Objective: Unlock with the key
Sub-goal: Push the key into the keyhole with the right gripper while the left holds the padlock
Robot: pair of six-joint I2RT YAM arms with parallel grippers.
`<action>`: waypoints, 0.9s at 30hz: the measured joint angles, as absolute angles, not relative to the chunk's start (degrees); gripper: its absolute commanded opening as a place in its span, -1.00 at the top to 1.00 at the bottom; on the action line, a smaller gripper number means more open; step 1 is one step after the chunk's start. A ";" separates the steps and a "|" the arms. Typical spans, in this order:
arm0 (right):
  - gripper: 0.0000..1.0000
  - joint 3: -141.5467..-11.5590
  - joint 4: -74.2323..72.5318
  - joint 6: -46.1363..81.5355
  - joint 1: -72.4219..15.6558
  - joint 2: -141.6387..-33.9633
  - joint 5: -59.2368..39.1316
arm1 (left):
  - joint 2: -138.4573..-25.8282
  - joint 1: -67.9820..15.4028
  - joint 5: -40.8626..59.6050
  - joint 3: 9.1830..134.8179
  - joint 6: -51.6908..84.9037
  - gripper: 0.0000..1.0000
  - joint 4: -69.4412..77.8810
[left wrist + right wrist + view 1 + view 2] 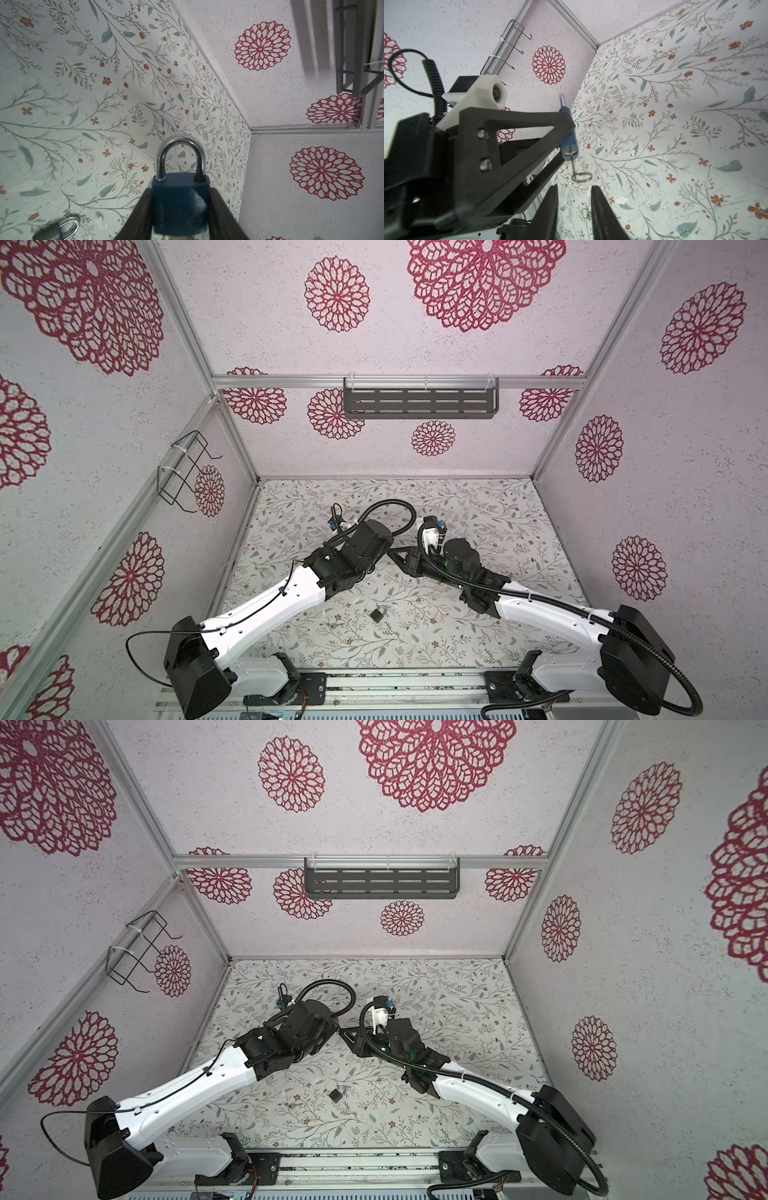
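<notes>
Left claw (pixel 180 190) clamps the blue padlock (pixel 180 204), key (pixel 572 164) seated in its keyhole; right claw (pixel 573 188) parted, empty, just short of the key ring (pixel 581 176) — best to grip the bow squarely, then twist about the keyway axis.

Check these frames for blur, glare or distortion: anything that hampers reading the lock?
Left wrist view: blue padlock out of focus, glare on its shackle, second padlock blurred at the edge. Right wrist view: key ring in focus. Both top views: even light, wide-angle stretch toward the corners.
</notes>
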State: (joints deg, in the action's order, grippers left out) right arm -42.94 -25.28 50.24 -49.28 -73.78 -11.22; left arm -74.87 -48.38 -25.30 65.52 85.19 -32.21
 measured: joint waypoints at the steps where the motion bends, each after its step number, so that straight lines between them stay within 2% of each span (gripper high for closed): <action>1: 0.34 -42.81 -25.43 50.89 -49.28 -73.78 -11.20 | -74.67 -48.38 -25.39 65.52 85.06 0.99 -32.18; 14: 0.36 -42.63 -31.66 57.08 -49.28 -76.47 -11.03 | -73.56 -48.38 -25.87 64.71 84.44 1.00 -30.68; 27: 0.57 -43.59 -33.15 57.06 -49.34 -78.43 -10.79 | -73.56 -48.34 -25.96 64.69 84.23 1.00 -30.46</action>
